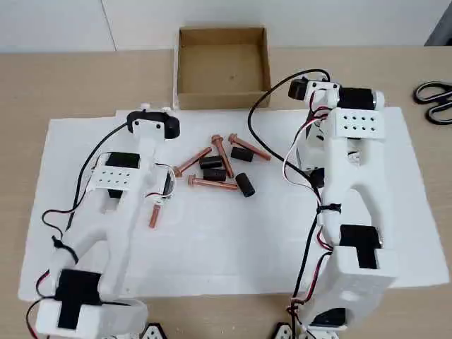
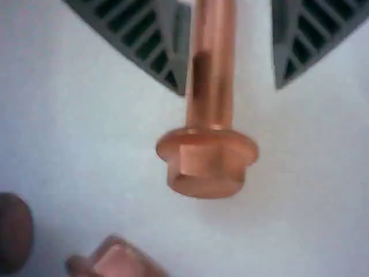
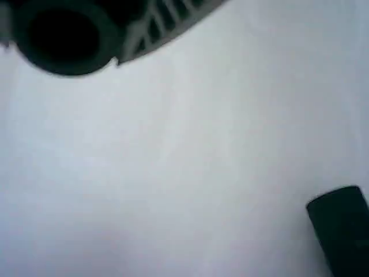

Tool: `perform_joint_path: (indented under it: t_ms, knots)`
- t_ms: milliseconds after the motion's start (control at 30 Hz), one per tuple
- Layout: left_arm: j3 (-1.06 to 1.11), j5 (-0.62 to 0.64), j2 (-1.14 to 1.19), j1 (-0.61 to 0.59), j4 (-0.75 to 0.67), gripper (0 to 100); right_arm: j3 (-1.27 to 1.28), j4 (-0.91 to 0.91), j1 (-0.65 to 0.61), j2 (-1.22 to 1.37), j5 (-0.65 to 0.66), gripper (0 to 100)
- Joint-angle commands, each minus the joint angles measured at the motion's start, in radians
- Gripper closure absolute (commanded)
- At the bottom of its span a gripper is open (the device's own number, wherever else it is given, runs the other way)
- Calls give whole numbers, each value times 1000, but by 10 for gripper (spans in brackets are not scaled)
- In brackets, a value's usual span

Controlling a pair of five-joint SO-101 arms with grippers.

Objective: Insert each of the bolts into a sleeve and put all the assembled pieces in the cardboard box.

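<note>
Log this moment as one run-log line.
left gripper: open astride a bolt on the white sheet | right gripper: beside a sleeve, hold unclear | cardboard box: empty | other bolts, sleeves: loose mid-sheet

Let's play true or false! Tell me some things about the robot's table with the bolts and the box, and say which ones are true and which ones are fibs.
1. The cardboard box is full of bolts. False: it is empty.
2. A copper bolt lies between the open fingers of the left claw. True.
3. Scissors lie on the wooden table, off the white sheet. True.
4. Every bolt already wears a sleeve. False: the bolts in the middle are bare, and the black sleeves lie loose beside them.
</note>
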Motion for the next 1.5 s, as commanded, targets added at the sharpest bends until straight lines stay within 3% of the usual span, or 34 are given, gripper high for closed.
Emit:
perform_joint_path:
  t_ms: [0, 433, 600, 733, 967, 1167, 1467]
  knots:
    - [-18, -3, 54, 2, -31, 903, -9, 10, 4, -53, -9, 995]
    - [-85, 3, 124, 3, -37, 908, -8, 12, 4, -53, -9, 995]
    - [-85, 3, 124, 5, -31, 997, -8, 10, 4, -48, -9, 995]
    - [-91, 3, 114, 6, -8, 994, -8, 10, 4, -48, -9, 995]
    - [-228, 3, 103, 38, 135, 994, -9, 10, 2, -56, -9, 995]
    - [-355, -3, -37, 48, 276, 994, -12, 10, 1, -67, -8, 995]
    - [-414, 3, -255, 40, 404, 994, -6, 13, -105, -414, -2, 995]
